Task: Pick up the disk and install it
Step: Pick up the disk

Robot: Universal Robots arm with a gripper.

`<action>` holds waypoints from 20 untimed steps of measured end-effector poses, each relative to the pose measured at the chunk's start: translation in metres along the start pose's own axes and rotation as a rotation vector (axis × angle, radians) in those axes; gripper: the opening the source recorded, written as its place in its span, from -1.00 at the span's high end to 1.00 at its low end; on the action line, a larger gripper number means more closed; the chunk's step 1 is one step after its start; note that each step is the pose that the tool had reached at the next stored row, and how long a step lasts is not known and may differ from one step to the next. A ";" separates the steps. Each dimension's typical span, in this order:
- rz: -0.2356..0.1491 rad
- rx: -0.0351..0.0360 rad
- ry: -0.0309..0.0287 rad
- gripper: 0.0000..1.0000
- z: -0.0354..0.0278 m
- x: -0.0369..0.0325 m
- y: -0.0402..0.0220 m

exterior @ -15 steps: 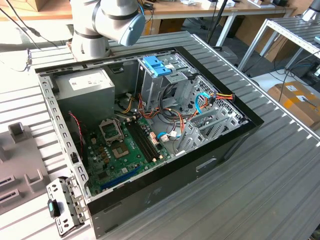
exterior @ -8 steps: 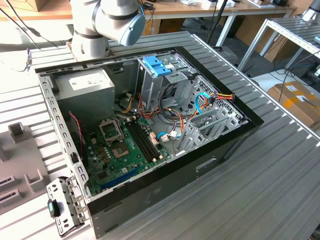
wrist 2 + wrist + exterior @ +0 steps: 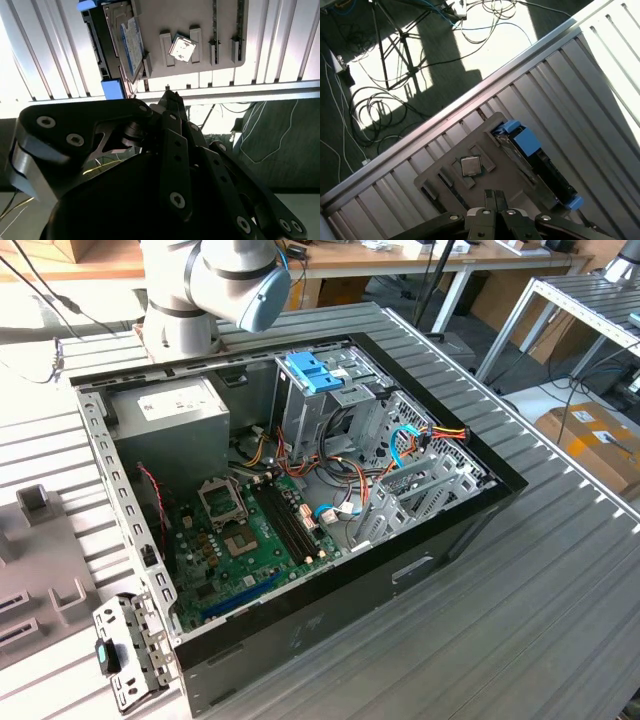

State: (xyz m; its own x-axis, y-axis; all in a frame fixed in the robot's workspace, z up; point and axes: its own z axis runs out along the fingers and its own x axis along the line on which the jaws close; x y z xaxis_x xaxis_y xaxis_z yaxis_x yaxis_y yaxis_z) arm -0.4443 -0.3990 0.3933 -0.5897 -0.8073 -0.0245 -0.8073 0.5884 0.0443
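Broadly, a ribbed metal table [image 3: 560, 590] carries an open computer case [image 3: 330, 610], its grey power-supply box [image 3: 165, 415] on the far left inside and a light-blue bracket [image 3: 315, 372] on top of the drive cage. The robot arm [image 3: 215, 280] rises at the far side of the case, toward the exterior view's left. Both wrist views look down on a grey fixture tray [image 3: 200, 65] lying flat on the table's ribs. The disk [image 3: 129, 42] stands on its long edge along one side of that tray, blue rails at its ends and its white-and-blue label facing the tray's middle; the first wrist view shows the disk [image 3: 540, 167] along the tray's edge as well. The gripper [image 3: 494, 192] hangs above the tray with its fingers drawn together and nothing between them. It is apart from the disk, which lies off to one side of the fingertips, with no contact. A small square silver chip [image 3: 470, 165] sits in a pocket of the tray, between the disk and the tray's other slots.
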 end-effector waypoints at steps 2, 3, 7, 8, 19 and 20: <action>-0.015 -0.0004 0.0007 0.79 0.0000 0.0000 0.0000; -0.020 -0.0005 0.0009 0.79 0.0000 0.0000 0.0000; -0.040 -0.0009 0.0018 0.79 0.0000 0.0000 0.0000; -0.048 -0.0011 0.0021 0.79 0.0000 0.0000 0.0000; -0.114 -0.0028 0.0051 0.79 0.0000 0.0000 0.0000; -0.119 -0.0029 0.0053 0.79 0.0000 0.0000 0.0000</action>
State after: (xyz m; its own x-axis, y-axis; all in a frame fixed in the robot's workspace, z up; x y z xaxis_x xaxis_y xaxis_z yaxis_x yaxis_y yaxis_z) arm -0.4444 -0.3990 0.3933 -0.4893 -0.8718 -0.0245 -0.8717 0.4880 0.0443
